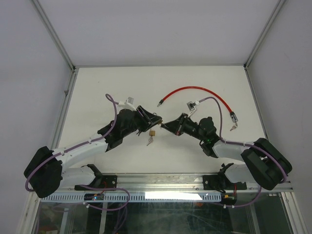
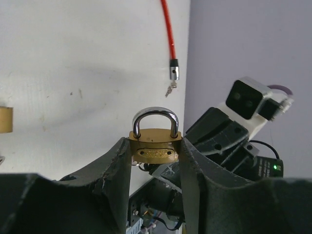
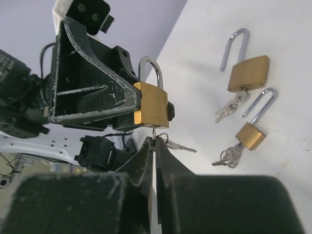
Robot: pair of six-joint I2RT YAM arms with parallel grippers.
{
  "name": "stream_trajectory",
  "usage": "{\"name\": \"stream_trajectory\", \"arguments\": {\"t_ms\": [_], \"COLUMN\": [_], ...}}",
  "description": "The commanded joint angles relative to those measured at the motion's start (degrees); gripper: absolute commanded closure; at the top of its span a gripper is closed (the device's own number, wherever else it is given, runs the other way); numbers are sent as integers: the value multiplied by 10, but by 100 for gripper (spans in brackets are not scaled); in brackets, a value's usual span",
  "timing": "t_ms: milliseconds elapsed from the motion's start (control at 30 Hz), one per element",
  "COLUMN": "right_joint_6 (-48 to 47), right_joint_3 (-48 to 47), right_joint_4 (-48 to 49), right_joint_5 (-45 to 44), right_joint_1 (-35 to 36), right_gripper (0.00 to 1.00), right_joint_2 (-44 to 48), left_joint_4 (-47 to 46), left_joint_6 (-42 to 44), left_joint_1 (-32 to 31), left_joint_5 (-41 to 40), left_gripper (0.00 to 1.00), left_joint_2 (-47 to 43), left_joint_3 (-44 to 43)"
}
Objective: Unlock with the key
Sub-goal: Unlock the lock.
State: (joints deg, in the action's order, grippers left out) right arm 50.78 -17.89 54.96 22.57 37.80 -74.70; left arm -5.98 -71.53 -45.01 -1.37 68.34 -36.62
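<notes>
A brass padlock (image 2: 155,146) with its steel shackle closed is held off the table, and my left gripper (image 2: 155,152) is shut on its body from both sides. In the right wrist view the same padlock (image 3: 152,105) hangs keyhole down. The key (image 3: 154,130) points up into its underside, and my right gripper (image 3: 155,140) is shut on the key's head. A spare key (image 3: 179,145) dangles from the ring beside the fingertips. From above, the left gripper (image 1: 154,119) and right gripper (image 1: 165,125) meet tip to tip over the table's middle.
Two more brass padlocks (image 3: 248,73) (image 3: 251,135) lie on the white table with shackles open and key bunches in them. One padlock (image 1: 152,132) sits just below the grippers. A red cable (image 1: 195,91) arcs across the far side, its end (image 2: 173,70) near the left gripper.
</notes>
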Motion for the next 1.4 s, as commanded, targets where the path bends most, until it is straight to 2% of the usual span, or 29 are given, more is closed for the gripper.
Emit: {"name": "stream_trajectory", "arguments": {"t_ms": [0,167,300,367,467,500,633,733,900,1000,1133,1367], "right_joint_6": [84,133,172,173,142,127,50,2,-139,-202,-247,-256], "right_joint_3": [-3,3,7,1,-9,-10,-11,-16,-67,-106,-145,-160], "right_joint_4": [121,128,153,157,127,112,13,-93,-324,-413,-464,-442], "right_joint_5": [-7,-9,-10,2,25,32,51,49,33,19,30,80], "right_joint_1": [-18,-23,-24,-23,-23,-24,-26,-29,-32,-32,-31,-31], "right_gripper": [100,100,100,100,100,98,79,73,59,54,48,49], "right_joint_2": [8,3,-11,-16,-10,-3,47,104,200,231,222,155], "left_joint_4": [-158,-255,-296,-297,-242,-206,-57,3,27,28,32,20], "left_joint_6": [27,33,39,43,75,93,175,232,340,402,457,469], "left_joint_1": [-24,-25,-26,-26,-25,-25,-22,-20,-20,-20,-23,-26], "left_joint_5": [100,124,143,138,98,80,23,11,72,119,183,207], "left_gripper": [100,100,100,100,100,100,100,100,100,100,99,100], "left_joint_2": [-37,-61,-63,-67,-80,-83,-75,-58,-23,-8,13,11], "left_joint_3": [43,88,103,109,98,87,18,-13,-40,-47,-69,-75]}}
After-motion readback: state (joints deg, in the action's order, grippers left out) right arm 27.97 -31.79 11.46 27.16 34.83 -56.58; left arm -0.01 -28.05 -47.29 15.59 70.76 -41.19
